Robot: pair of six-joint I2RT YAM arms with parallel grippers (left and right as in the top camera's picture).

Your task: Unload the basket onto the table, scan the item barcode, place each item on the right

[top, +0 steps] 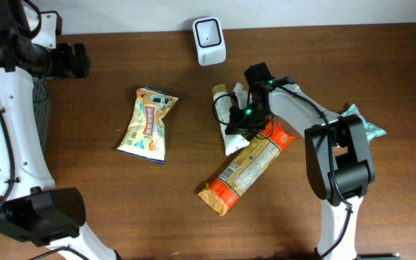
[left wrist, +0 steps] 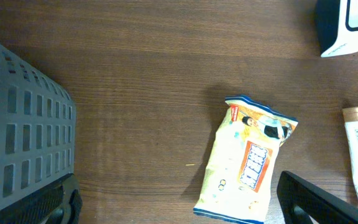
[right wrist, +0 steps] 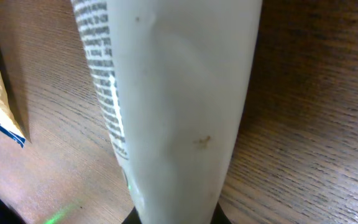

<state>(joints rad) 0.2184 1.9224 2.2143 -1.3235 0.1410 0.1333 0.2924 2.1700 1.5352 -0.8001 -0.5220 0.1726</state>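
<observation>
The step in hand looked like lifting the tube (top: 226, 108) and taking it up to the scanner (top: 209, 40) at the back edge of the worktop (top: 121, 195). To do it well, the lift should have gone straight up, clear of the long pack (top: 248, 166) that lay just beside the tube and partly under the arm. The printed side should then have been turned to face the scanner window and held steady. Fine print ran down one side of the tube in the right wrist view; no barcode could be made out there.

The right tool (top: 245, 119) was clenched almost fully, and the tube ran right down into it, so it appeared to be pinching the thin flat end. The tube seemed to be held up off the worktop, some way in front of the scanner. The left tool (top: 74, 61) hung released and wide, holding nothing, well apart from the tube and above the snack bag (left wrist: 247, 158).
</observation>
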